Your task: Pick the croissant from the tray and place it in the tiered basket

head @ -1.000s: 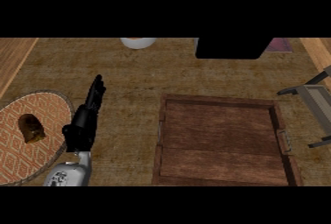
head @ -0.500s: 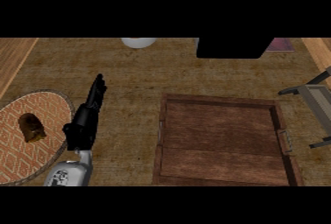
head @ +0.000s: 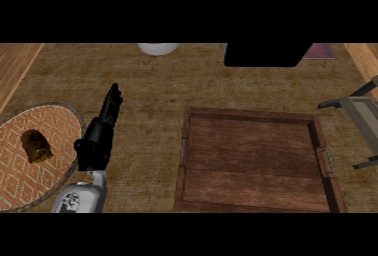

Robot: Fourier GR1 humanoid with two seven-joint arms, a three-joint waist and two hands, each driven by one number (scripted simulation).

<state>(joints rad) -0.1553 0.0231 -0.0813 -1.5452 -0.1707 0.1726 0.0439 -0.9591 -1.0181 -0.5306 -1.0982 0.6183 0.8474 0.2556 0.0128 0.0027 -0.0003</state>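
Note:
A brown croissant (head: pixel 35 146) lies on a round orange patterned tray (head: pixel 29 185) at the left edge. The wooden tiered basket in the middle holds nothing that I can see. A grey metal frame shows at the right edge, partly cut off. My left hand (head: pixel 97 142) stands edge-on between the tray and the tiered basket, fingers straight and pointing away from me, open and holding nothing. It is a short way right of the croissant and not touching it. My right hand does not show.
A white bowl (head: pixel 157 48) sits at the far edge of the counter. A black block (head: pixel 266 54) stands to its right, with a pink item (head: pixel 322 50) beside it. A wooden border (head: pixel 15 67) runs along the far left.

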